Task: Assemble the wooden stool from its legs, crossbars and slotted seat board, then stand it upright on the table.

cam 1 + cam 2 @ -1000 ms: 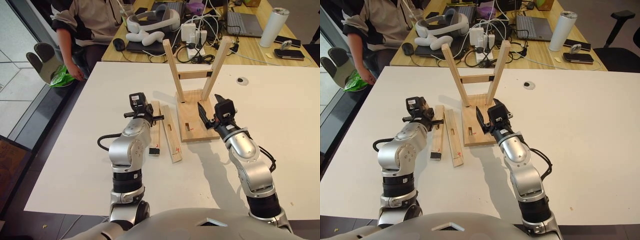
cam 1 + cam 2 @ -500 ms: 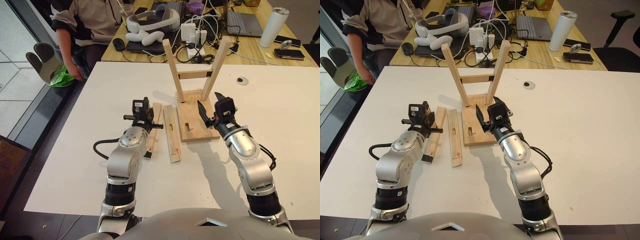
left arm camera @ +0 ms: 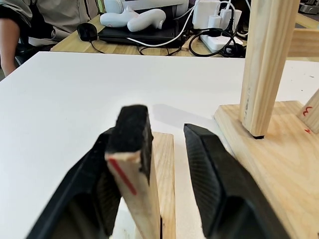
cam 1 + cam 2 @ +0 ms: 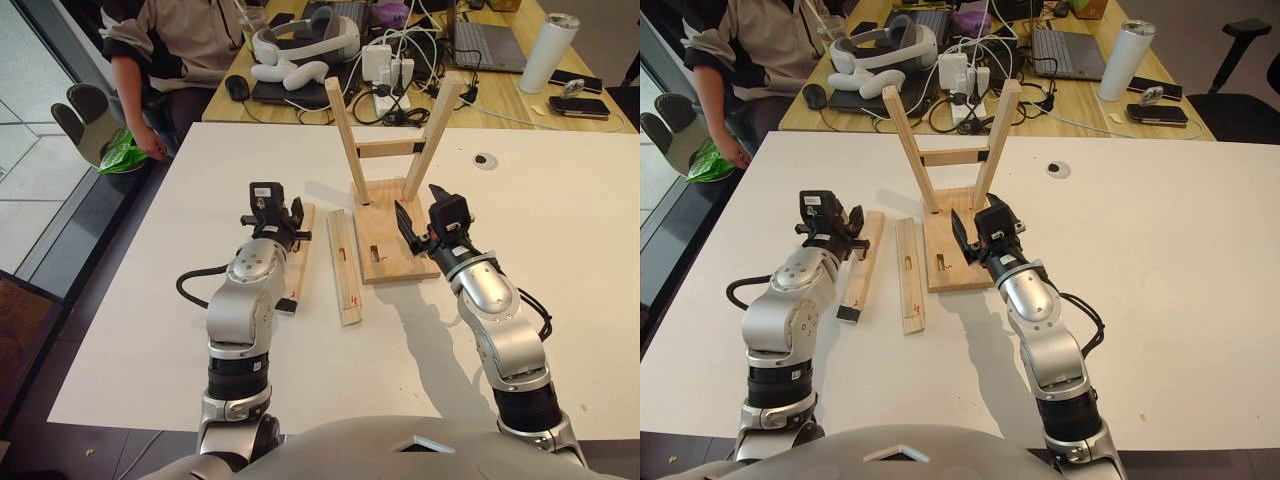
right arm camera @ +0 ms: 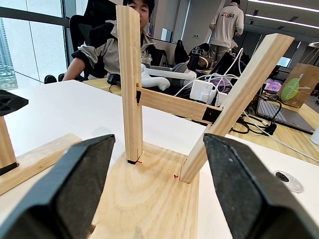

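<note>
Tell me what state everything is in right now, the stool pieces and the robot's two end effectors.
Rectangular wooden seat board: flat on the white table.
Two upright wooden legs: standing in the board, joined by a wooden crossbar.
Loose wooden leg with black foot: lying down, with a crossbar standing in it between the left end effector's fingers.
Second loose wooden leg: lying down, untouched.
Left end effector: open.
Right end effector: open, at the seat board.

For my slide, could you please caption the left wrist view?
Open left gripper straddling a crossbar standing in a loose leg beside the seat board and an upright leg.
</note>
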`<state>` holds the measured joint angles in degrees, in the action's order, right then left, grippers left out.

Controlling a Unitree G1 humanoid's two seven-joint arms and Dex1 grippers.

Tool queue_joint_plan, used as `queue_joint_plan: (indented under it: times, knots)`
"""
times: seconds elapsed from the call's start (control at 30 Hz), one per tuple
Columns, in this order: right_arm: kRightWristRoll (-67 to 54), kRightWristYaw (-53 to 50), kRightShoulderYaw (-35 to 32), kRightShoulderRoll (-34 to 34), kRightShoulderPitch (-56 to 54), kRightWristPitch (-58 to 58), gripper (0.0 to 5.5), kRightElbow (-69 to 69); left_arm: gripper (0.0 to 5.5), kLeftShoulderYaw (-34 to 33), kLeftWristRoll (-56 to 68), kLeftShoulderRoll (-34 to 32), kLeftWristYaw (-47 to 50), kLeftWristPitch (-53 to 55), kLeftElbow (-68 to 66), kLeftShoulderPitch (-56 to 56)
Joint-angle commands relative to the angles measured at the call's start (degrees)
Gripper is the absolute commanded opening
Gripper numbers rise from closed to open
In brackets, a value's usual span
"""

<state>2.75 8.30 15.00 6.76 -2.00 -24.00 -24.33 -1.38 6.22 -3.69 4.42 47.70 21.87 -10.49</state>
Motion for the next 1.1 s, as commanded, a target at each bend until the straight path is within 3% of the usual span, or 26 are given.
queue_joint_plan:
  times: [0.03,0.33,0.6,0.77,1.1]
  knots:
    - [0.61,0.18,0.1,0.16,0.36,-0.03,3.28,-0.07,2.48,-1.13,-0.33,0.45,0.44,-0.02,1.17,-1.67]
    - [-0.3,0.26,-0.03,-0.67,0.22,0.39,3.28,0.69,2.48,-4.09,-0.92,-2.92,-0.46,-1.85,0.08,-10.77]
    - [-8.03,-3.81,-6.54,-8.64,4.49,7.41,3.28,-2.12,2.48,-6.2,-0.64,-2.91,-0.74,-5.65,-6.19,-14.69]
    - [-6.39,-6.62,-4.91,-10.13,7.91,8.95,3.28,-3.89,2.48,-5.16,-1.08,-1.76,-0.43,-8.66,-10.13,-16.36]
    - [-7.32,-3.14,-4.0,-6.98,11.23,8.71,3.28,-4.18,2.48,-6.2,-0.57,-2.29,0.04,-9.95,-12.71,-22.34]
